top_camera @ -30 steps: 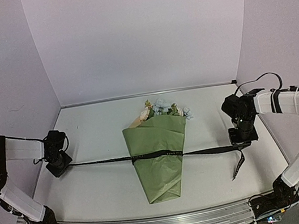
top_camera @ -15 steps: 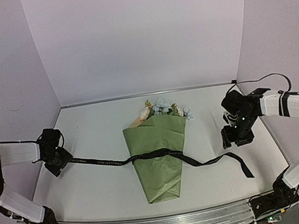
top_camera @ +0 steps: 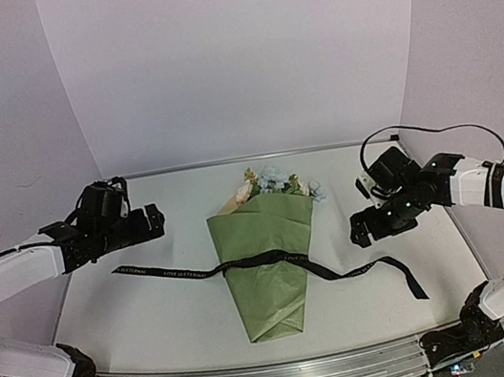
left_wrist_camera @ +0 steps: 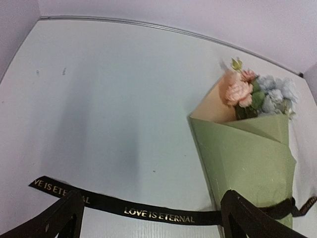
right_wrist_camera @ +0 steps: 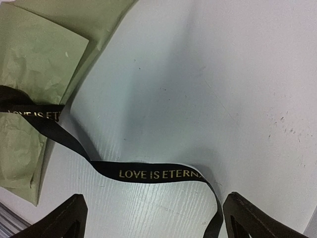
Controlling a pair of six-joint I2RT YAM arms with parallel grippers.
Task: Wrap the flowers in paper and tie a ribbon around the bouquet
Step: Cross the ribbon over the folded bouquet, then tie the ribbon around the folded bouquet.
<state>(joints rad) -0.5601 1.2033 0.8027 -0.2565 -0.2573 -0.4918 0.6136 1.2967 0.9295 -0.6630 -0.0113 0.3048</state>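
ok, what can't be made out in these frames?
Whether the ribbon is knotted: too small in top view; left edge cuts it in right wrist view.
Stems of the flowers: wrapped inside the paper, every view.
Ribbon's right end: bottom edge cuts it in right wrist view.

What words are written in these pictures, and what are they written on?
"LOVE IS ETERNAL": pale letters on the black ribbon, left wrist view; it repeats near the ribbon's end.
"LOVE IS ETERNA": the same ribbon in the right wrist view, the last letter lost where it twists.
Top view: the ribbon's lettering is too small to read.
No other writing shows.
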